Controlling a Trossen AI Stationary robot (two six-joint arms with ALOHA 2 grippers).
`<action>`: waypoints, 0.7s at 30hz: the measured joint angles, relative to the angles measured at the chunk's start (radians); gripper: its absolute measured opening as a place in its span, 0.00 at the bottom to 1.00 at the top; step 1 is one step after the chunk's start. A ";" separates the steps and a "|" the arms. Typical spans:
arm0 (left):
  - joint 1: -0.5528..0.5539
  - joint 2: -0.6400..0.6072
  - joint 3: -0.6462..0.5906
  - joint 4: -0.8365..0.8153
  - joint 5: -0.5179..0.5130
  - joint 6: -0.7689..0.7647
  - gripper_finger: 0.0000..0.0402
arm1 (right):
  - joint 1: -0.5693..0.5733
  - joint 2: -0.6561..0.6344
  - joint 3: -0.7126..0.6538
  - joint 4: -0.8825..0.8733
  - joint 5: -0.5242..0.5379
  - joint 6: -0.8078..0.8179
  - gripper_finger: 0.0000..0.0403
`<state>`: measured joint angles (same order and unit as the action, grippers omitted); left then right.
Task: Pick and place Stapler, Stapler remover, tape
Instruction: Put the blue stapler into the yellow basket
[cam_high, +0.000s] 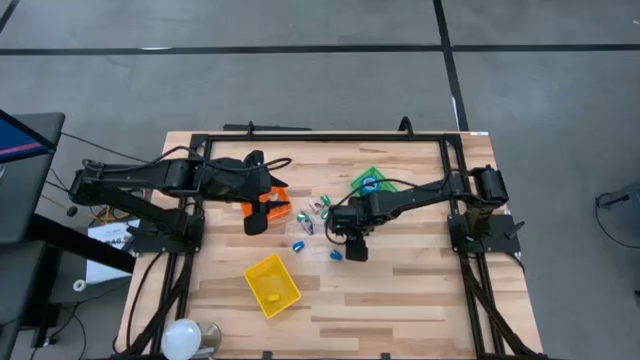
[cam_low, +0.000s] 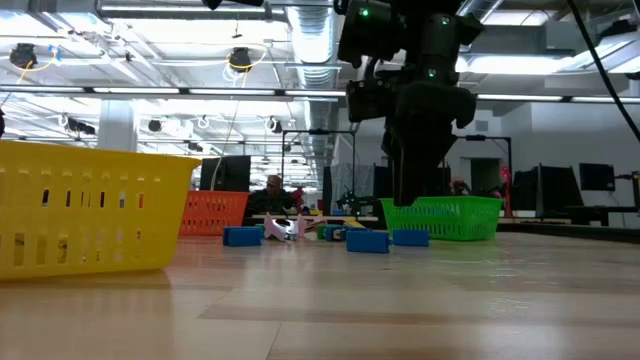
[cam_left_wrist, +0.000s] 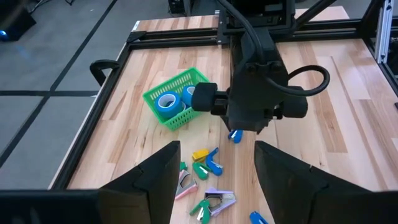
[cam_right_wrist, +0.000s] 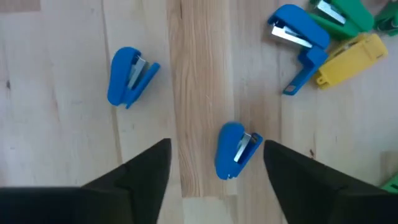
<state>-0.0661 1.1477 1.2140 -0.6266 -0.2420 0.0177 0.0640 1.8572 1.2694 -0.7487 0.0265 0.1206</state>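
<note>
1. Tape (cam_left_wrist: 166, 101) first: two blue rolls sit side by side in the green bin (cam_left_wrist: 163, 116), which the high view puts toward the far edge of the tabletop (cam_high: 400, 300), right of centre. Whether a third roll lies in there, I cannot tell.
2. Nearest the front edge, the yellow bin (cam_high: 272, 284) stands tilted against the table's lines, with one small yellow piece inside.
3. Up from it, the right gripper (cam_right_wrist: 214, 163) hangs over mid-table, fingers spread wide and holding nothing. A small blue stapler (cam_right_wrist: 235, 149) lies on the wood between its fingertips, touching neither.
4. A second blue stapler (cam_right_wrist: 129, 76) lies well apart from the first, also on bare wood.
5. Beyond that, a loose heap of small pieces: a blue stapler opened up, a yellow oblong (cam_right_wrist: 349, 58) touching it, and green ones just behind.
6. Left of centre, the left gripper (cam_left_wrist: 214, 180) hovers beside the orange bin (cam_high: 270, 203), fingers parted and empty. Its arm hides most of that bin, so I cannot make out any contents.
7. At table height, the orange bin (cam_low: 214, 212) sits far back, and the green bin (cam_low: 445, 217) shows behind the right arm.
</note>
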 joint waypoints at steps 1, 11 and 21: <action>0.000 0.000 0.000 0.000 0.000 0.000 0.49 | -0.003 0.000 -0.005 0.010 -0.002 -0.004 0.64; 0.000 0.000 0.000 0.000 0.000 0.000 0.49 | -0.027 0.000 -0.087 0.092 -0.018 -0.005 0.67; 0.000 0.000 0.000 0.000 0.000 0.000 0.49 | -0.037 0.000 -0.143 0.128 -0.017 0.029 0.67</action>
<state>-0.0661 1.1477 1.2140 -0.6266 -0.2420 0.0177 0.0270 1.8576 1.1267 -0.6210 0.0090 0.1495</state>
